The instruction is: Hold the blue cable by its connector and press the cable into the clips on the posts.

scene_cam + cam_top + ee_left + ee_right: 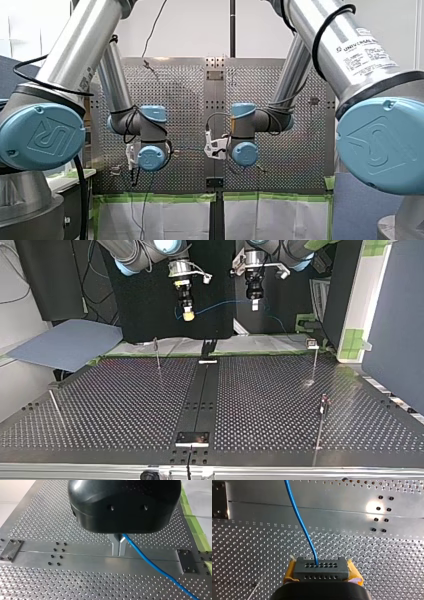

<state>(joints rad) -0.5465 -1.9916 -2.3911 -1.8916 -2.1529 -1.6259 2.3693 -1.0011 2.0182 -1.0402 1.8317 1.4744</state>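
Top view, left to right. A thin post (55, 407) is seen at the 9 o'clock edge of the table (260, 405). My right gripper (188, 315) is hung beyond the far edge at about 11 o'clock. In its wrist view a dark connector (320, 568) with rows of holes is clamped between the yellow pads (354, 573). A second post (157, 354) is stood on the table at 11 o'clock.

The blue cable (225, 303) is strung in the air from the connector toward 3 o'clock, well apart from every post. It is carried to my left gripper (254, 304) at about 1 o'clock. That gripper's metal fingers (116, 546) are pressed together with the cable at their root, seemingly pinched, though the gripper body hides the contact.

A clip-topped post (314, 360) is stood at 2 o'clock and a nearer post (322, 415) at 4 o'clock.

In the front view, "UNIVERSAL" is read on the label (367, 50) on my right arm, and a "UR" mark is embossed on a blue joint cap (42, 137).
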